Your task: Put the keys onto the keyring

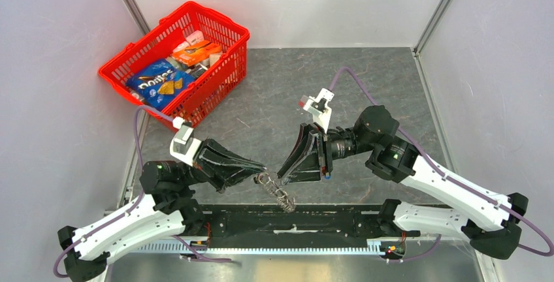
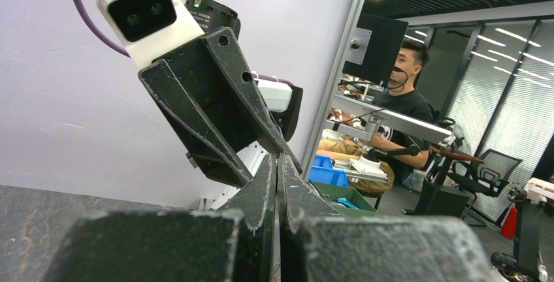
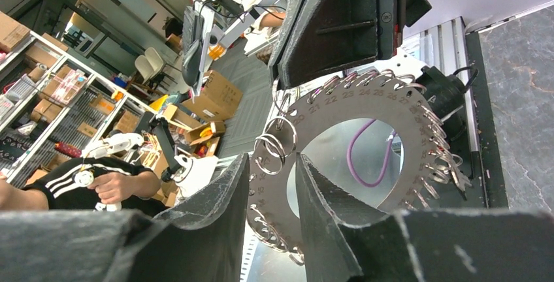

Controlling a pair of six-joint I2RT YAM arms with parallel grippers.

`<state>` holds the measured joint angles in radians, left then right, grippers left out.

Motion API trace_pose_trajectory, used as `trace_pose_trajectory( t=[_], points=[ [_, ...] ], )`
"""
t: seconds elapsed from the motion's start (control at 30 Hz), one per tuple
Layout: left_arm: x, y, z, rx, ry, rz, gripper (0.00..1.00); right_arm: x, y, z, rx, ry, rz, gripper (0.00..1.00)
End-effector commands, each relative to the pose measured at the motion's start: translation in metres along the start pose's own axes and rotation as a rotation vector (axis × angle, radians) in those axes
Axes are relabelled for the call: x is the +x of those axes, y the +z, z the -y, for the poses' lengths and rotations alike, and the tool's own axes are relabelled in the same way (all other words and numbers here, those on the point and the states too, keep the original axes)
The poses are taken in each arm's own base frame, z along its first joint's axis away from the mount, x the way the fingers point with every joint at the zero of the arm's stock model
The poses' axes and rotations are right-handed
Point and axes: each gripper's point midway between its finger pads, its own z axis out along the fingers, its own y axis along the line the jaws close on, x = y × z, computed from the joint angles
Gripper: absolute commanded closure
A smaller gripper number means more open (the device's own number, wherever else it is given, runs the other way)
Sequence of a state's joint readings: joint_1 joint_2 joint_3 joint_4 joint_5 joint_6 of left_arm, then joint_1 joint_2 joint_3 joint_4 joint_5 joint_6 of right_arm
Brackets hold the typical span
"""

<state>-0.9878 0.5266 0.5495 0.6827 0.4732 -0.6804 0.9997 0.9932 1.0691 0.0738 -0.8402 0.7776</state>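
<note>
Dangling from the left hand (image 1: 260, 167), the ring-shaped plate reads 21–27.

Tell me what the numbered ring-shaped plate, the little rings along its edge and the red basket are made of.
The numbered plate looks like sheet metal: flat, matte silver-grey, with small numbers marked on it. The little rings are probably steel wire: thin coiled loops with bright glints. The red basket looks like moulded plastic: uniform glossy red lattice walls.
</note>
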Motion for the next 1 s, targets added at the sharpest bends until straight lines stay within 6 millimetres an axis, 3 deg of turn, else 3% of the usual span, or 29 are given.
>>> trace_pose_trajectory(
  t=[0.0, 0.33, 0.97],
  points=[
    [-0.014, 0.002, 0.001, -0.008, 0.043, 0.057, 0.98, 0.0, -0.005, -0.017, -0.059, -0.029, -0.002, 0.62],
    [-0.014, 0.002, -0.004, -0.028, 0.047, 0.057, 0.98, 0.002, -0.008, -0.023, -0.075, -0.045, -0.01, 0.7],
    [-0.013, 0.001, -0.003, -0.025, 0.037, 0.055, 0.98, -0.011, 0.001, -0.015, -0.049, -0.062, 0.022, 0.64]
  ],
)
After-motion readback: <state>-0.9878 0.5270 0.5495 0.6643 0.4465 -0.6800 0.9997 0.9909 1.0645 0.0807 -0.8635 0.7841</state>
